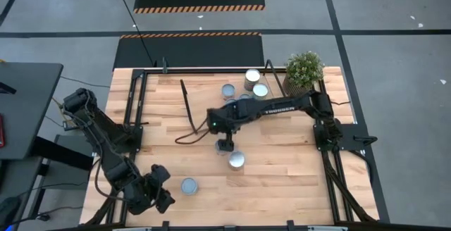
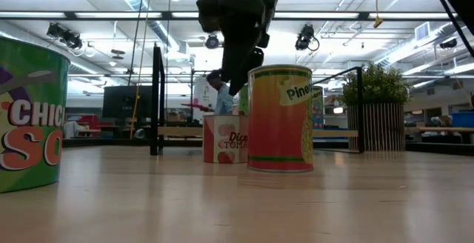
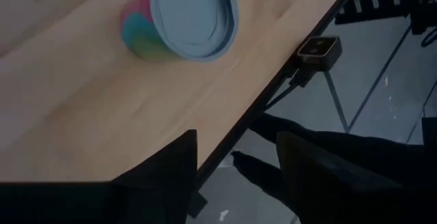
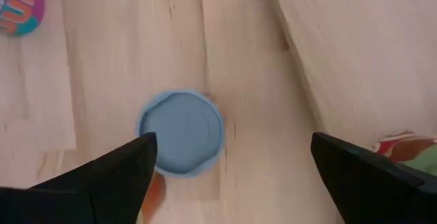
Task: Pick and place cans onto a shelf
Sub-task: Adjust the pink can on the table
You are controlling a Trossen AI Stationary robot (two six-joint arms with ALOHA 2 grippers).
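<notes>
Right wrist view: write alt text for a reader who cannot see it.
The right end effector, fingers spread wide, hangs directly above a round pale-blue-topped can standing on the light butcher-block wooden tabletop. A pale wooden shelf board fills one corner.

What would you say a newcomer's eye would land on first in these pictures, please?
Probably the right arm stretched across the table's middle, its open tool hanging just above a blue-topped can. Next, the cluster of cans at the back beside the small potted plant. The left tool waits open at the near-left corner, close to another can.
</notes>
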